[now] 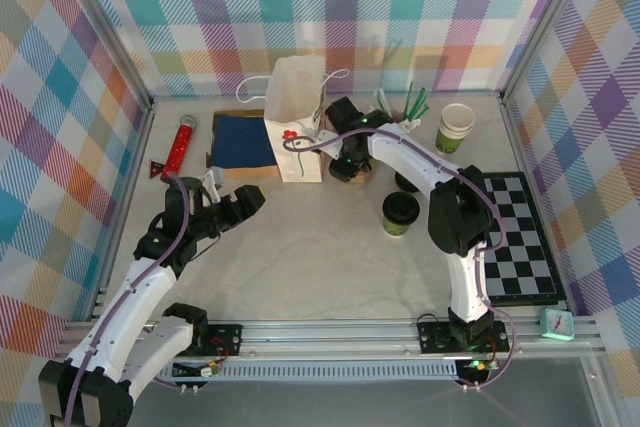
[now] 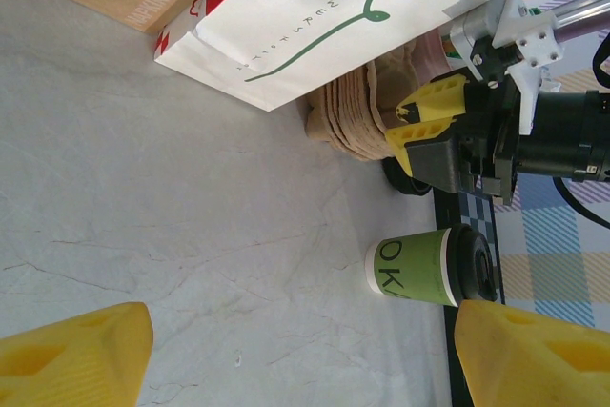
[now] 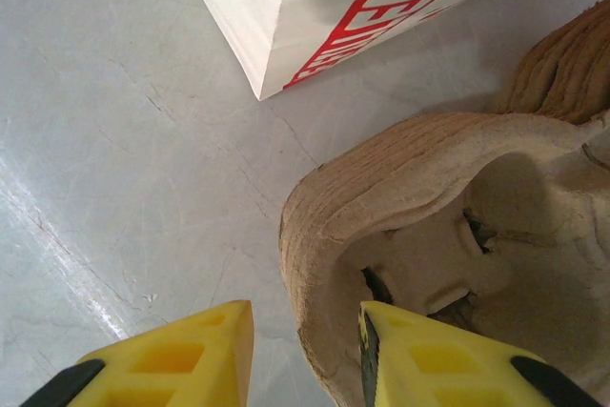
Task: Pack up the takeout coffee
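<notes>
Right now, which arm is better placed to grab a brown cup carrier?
Right. The right gripper straddles the rim of the carrier stack beside the white bag; the left gripper hangs open farther off.

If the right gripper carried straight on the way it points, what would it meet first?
Probably the rim of the brown pulp carrier stack, which sits between the parted jaws of the right gripper; depth is unclear.

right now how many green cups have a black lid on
1: the takeout coffee stands mid-table, left of the checkered mat. The cup stack at back right has no lid; more may hide behind the bag.
</notes>
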You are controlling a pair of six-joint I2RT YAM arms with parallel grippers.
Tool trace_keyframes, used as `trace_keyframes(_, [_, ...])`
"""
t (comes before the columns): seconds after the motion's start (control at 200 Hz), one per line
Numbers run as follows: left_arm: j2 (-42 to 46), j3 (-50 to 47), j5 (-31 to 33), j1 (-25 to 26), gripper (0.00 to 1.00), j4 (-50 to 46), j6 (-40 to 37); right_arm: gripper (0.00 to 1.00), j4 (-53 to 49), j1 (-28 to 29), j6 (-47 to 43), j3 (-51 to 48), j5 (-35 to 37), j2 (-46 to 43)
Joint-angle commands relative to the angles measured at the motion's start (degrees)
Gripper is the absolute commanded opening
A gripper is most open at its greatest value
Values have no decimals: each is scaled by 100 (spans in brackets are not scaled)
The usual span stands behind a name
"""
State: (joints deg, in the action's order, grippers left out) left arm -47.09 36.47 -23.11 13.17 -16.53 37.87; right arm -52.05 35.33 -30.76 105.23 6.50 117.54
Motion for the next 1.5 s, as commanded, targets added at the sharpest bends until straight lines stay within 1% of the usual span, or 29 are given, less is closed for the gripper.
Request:
trace_keyframes(0.0, [9, 84, -86, -104, 82, -49, -106, 36, -158, 35, -48, 208, -123, 166])
trace_keyframes(0.105, [14, 64, -88, -104, 82, -26, -105, 38, -206, 35, -43, 266, -106, 239])
trace_keyframes(0.33, [9, 45, -88, -113, 82, -25, -108, 37, -205, 7, 0, 305, -113, 292])
trace_keyframes(0.885, [-11, 22, -62, -120, 82, 6, -107, 13, -200, 1, 12, 366, -77, 248])
trace_keyframes(1.115, [-22, 12, -53, -130, 82, 17, -87, 8, -209, 9, 65, 393, -62, 201])
trace_keyframes(1.275, [1, 27, -36, -130, 82, -6, -104, 6, -153, 51, 159, 350, 165, 15])
trace_keyframes(1.41, [12, 36, -35, -130, 81, 3, -104, 1, 70, 126, 210, 208, 602, -255])
trace_keyframes(1.495, [20, 25, -27, -130, 81, -2, -96, 0, 285, 199, 194, 47, 866, -487])
